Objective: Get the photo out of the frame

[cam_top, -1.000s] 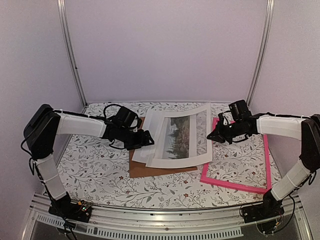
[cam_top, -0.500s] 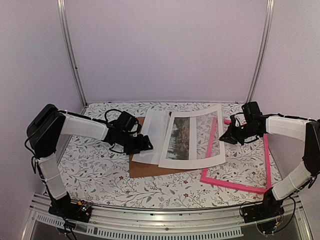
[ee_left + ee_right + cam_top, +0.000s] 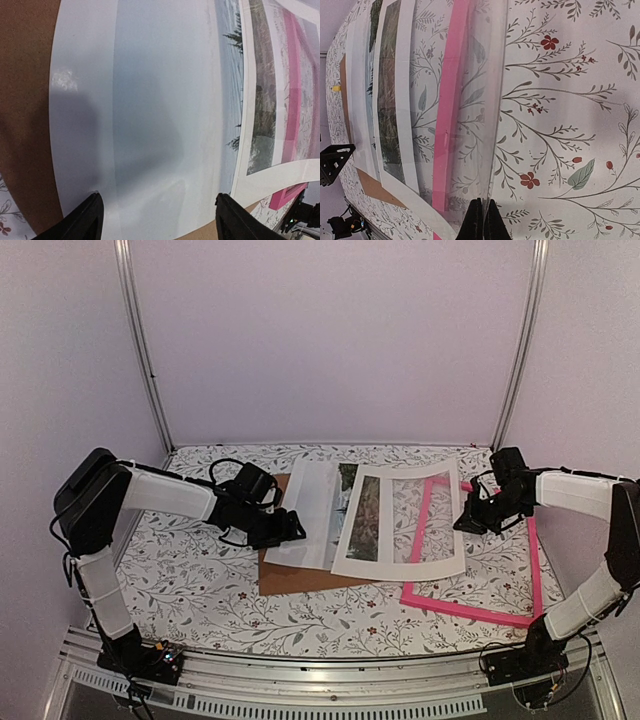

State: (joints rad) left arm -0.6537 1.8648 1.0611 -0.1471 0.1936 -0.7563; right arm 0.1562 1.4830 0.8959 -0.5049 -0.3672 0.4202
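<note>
The photo (image 3: 318, 512), white-bordered with pale sky and dark trees, lies on the brown backing board (image 3: 300, 580). It fills the left wrist view (image 3: 165, 115). My left gripper (image 3: 290, 525) is open, its fingertips (image 3: 85, 217) spread wide at the photo's edge (image 3: 157, 220). My right gripper (image 3: 470, 520) is shut on the edge of a clear sheet (image 3: 470, 100) set in a white mat (image 3: 400, 565). It holds that sheet partly over the pink frame (image 3: 470, 605), which lies flat at the right. The frame also shows in the right wrist view (image 3: 447, 125).
The floral tablecloth (image 3: 200, 580) covers the table. Metal uprights (image 3: 145, 350) stand at the back corners, and a metal rail (image 3: 330, 670) runs along the near edge. The mat overlaps the photo's right part and the frame's left side.
My right gripper has moved right, dragging the clear sheet and white mat off the photo and over the pink frame. More of the photo is uncovered. My left gripper has hardly moved.
</note>
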